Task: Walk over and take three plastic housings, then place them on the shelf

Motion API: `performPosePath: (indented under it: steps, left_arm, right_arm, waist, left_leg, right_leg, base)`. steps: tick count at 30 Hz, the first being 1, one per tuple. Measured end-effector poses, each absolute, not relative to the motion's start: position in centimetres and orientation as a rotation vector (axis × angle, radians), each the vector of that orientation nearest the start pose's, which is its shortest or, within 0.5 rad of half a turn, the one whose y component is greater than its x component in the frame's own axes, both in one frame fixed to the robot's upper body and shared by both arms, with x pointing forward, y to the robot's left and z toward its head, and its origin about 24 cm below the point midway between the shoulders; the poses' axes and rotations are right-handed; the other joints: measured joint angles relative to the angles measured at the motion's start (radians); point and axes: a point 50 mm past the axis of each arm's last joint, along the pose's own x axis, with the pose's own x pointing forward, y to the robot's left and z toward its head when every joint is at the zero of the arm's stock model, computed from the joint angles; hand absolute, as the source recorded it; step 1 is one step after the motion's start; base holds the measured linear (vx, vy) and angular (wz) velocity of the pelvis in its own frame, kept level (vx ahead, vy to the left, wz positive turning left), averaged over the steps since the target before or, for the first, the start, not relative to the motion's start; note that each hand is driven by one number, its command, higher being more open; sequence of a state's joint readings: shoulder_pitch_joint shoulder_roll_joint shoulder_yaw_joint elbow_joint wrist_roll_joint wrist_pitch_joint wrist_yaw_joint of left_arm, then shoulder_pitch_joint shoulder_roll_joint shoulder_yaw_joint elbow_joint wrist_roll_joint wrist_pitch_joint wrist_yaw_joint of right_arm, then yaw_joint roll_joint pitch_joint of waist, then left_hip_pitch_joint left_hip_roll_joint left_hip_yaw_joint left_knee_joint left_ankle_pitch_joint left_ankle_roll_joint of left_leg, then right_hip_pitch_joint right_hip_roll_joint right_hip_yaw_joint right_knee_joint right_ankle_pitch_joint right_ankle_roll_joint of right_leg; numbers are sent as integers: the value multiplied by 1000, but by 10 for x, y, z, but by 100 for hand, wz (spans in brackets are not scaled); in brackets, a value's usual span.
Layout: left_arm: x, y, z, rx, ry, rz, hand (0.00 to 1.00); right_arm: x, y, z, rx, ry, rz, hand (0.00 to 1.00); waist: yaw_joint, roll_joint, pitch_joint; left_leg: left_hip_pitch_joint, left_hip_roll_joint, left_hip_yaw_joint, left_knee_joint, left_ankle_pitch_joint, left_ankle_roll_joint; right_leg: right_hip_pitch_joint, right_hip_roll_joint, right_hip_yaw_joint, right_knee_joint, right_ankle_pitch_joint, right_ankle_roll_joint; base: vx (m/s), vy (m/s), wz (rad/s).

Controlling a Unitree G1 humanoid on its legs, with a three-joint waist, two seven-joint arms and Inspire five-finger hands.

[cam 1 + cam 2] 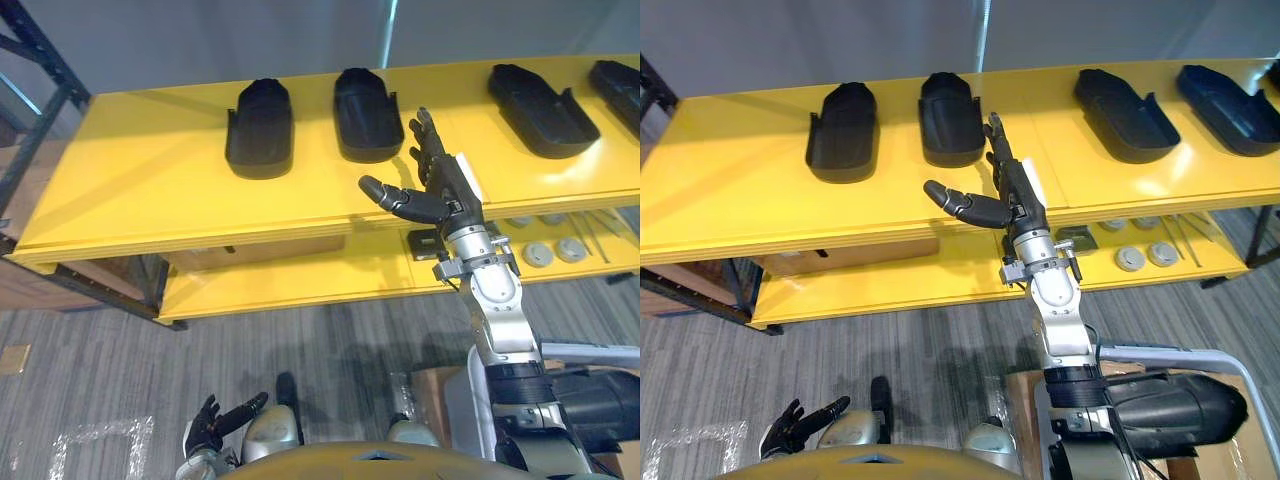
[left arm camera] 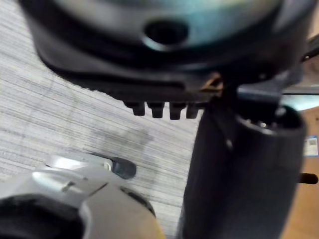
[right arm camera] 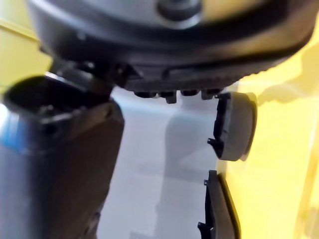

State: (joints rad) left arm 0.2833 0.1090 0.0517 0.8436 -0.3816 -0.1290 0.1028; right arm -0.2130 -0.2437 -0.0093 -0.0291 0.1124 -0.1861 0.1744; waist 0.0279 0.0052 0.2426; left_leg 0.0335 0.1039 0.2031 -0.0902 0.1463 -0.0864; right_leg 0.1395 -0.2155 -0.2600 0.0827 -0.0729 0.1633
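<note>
- On the top board of the big yellow shelf lie at least five black plastic housings, shaped like scoops, in a row from left to right.
- The first black housing and the second black housing lie close together, left of the middle.
- The third black housing and the fourth black housing lie well apart from those two, over on the right.
- The robot's right hand is up over the near edge of the top board.
- Its fingers are straight and point to the far side. Its thumb sticks out to the left. The hand is spread wide and is not wrapped round any housing.
- The fingertips are just beside the right side of the second black housing. I cannot tell if they touch it.
- The left hand hangs low at the near left, above the grey striped floor, with its fingers loose and apart.
- On the lower yellow board, at the right, lie grey round discs.
- A brown cardboard box sits under the top board.
</note>
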Motion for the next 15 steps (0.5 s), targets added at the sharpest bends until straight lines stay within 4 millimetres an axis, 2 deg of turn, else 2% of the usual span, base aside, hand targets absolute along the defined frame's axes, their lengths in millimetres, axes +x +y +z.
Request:
performPosePath:
  steps: [3,5,11,13,15]
  left_arm:
    - [64,217,-149,-197,951,478,100]
    - [65,216,-149,-195,947,474,100]
    - [65,217,-148,-179,935,503,100]
    - [66,218,-148,-176,933,509,100]
    - [66,219,-148,-173,935,514,100]
  right_arm:
    - [280,-162,127,-74,-421,325,100]
    - [275,-149,129,-53,-437,427,100]
    - [261,-89,116,-73,-398,719,100]
    - [265,-79,117,-95,-398,756,100]
    - [280,-70,119,-94,-386,745,100]
  waist:
    - [-2,-11,-3]
    - [-6,-11,-3]
    - [15,-23,-16]
    - [24,-28,-21]
    - [34,-34,-25]
  left_leg:
    - [9,14,18,0,-9,-9]
    - [9,21,19,0,-14,-7]
    - [-5,47,5,0,-1,-17]
    - [-15,47,-8,0,5,-15]
    - [-26,45,-27,0,18,-14]
  right_leg:
    - [-1,11,22,-2,3,-6]
    - [-2,21,24,-3,4,-11]
    - [-10,44,11,-8,5,-26]
    - [-11,46,-1,-11,7,-29]
    - [-7,46,-17,-15,10,-29]
  base:
    - [-25,-26,-21]
    - [-51,-36,-6]
    - [-21,-28,4]
    - [-13,-21,21]
    - [-19,-12,23]
